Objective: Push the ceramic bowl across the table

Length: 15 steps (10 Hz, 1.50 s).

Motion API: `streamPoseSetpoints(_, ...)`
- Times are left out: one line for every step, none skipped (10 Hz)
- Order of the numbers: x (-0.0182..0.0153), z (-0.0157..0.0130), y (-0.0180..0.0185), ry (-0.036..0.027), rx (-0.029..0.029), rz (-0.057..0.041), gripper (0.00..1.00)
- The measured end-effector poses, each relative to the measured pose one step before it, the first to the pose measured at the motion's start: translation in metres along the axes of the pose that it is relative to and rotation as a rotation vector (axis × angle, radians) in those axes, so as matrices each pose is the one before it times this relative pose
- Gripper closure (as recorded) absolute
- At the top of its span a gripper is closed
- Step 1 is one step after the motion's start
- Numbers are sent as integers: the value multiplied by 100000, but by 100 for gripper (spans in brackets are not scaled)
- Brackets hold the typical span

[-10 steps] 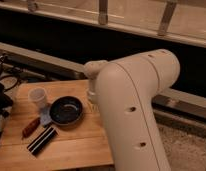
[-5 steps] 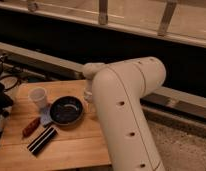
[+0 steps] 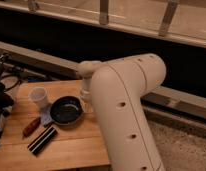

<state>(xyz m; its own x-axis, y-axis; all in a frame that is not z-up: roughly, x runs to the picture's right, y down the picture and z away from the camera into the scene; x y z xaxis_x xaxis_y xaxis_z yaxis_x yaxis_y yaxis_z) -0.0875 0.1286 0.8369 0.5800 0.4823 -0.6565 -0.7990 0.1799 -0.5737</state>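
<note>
camera view: arm [image 3: 123,110] fills the right half of frame. versus a second ago its bulk has swung left and lower, so the white link now covers more of the table's right edge. gripper [image 3: 86,95] sits at the 3 o'clock rim of the ceramic bowl [image 3: 66,110], just beside it, maybe touching. bowl itself looks to be in the same spot as before, so my read: approach done, push not started or only just loading. gripper opening: cannot tell from this view.

bowl position: centre of the table [image 3: 71,150], slightly toward the far side. white cup [image 3: 38,96] at its 10 o'clock, near. red-handled tool [image 3: 31,126] at 8 o'clock, dark flat bar [image 3: 42,140] at 7 o'clock. a push toward 9 o'clock risks clipping the cup.

surface: light wooden planks, grain strips visible, smooth, bowl should slide easily. room: dim, dark wall band behind, pale ledge with metal posts [image 3: 103,11] at 12 o'clock, speckled floor [image 3: 181,145] at 4 o'clock, dark gear with cables at 9 o'clock.
</note>
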Motion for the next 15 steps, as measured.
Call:
streamPoseSetpoints(-136, 682, 144, 218, 111, -364, 100)
streamPoseSetpoints(-124, 578, 505, 443, 131, -405, 100)
streamPoseSetpoints(64, -66, 281, -140, 16, 19, 100)
streamPoseSetpoints(24, -244, 129, 30, -195, 143, 100)
streamPoseSetpoints(-117, 17, 219, 382, 219, -160, 100)
streamPoseSetpoints(-62, 332, 444, 686, -132, -644, 100)
streamPoseSetpoints(-89, 385, 796, 781, -393, -932, 100)
streamPoseSetpoints(-122, 114, 413, 233, -241, -520, 100)
streamPoseSetpoints(-158, 20, 212, -62, -212, -292, 100)
streamPoseSetpoints(-266, 58, 317, -63, -192, -569, 100)
streamPoseSetpoints(155, 278, 433, 846, -164, -757, 100)
streamPoseSetpoints(450, 498, 1061, 793, -910, -864, 100)
streamPoseSetpoints(291, 292, 726, 456, -647, -394, 100)
streamPoseSetpoints(48, 298, 580, -196, -373, -344, 100)
streamPoseSetpoints(-137, 72, 480, -206, -349, -577, 100)
